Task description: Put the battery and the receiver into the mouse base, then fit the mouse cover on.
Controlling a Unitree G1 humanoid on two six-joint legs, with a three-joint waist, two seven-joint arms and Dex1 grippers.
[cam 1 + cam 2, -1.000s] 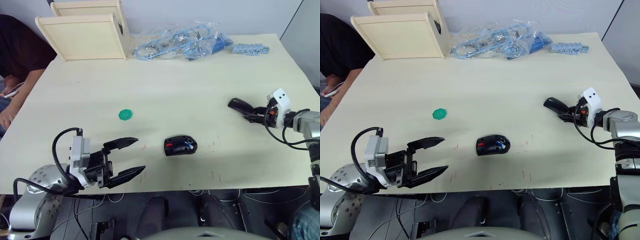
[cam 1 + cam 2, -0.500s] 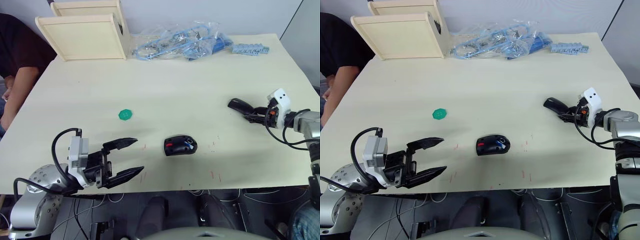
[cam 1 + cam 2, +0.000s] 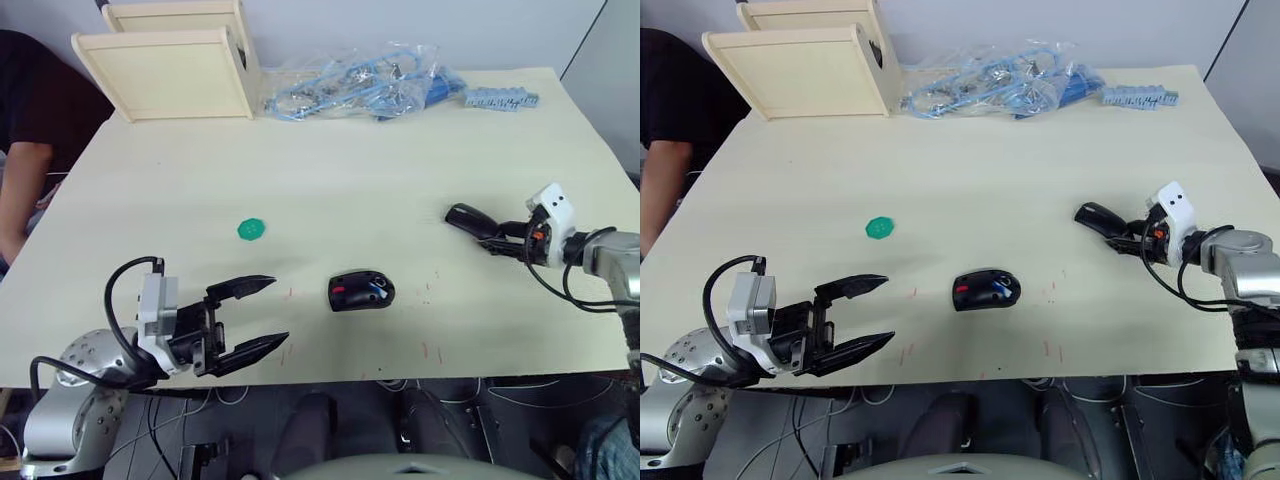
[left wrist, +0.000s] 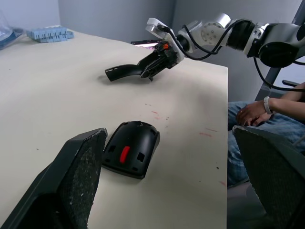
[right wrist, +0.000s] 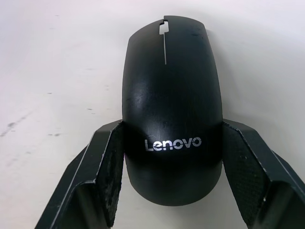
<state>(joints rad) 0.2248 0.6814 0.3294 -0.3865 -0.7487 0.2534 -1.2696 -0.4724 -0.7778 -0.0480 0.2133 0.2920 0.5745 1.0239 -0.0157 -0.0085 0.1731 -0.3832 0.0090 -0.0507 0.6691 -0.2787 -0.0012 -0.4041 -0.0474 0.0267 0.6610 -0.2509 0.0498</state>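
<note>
Right wrist view shows the right gripper clamped on the sides of the mouse cover, a glossy black Lenovo shell held near the table's right edge. Nearer the front edge, about midway along it, lies the mouse base, with the blue battery in its compartment. The left gripper hovers over the front edge, fingers spread wide and holding nothing.

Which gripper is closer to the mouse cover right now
Right. The right gripper has its fingers on either side of the mouse cover, gripping it. The left gripper hangs open at the table's near edge, to the left of the mouse base.
</note>
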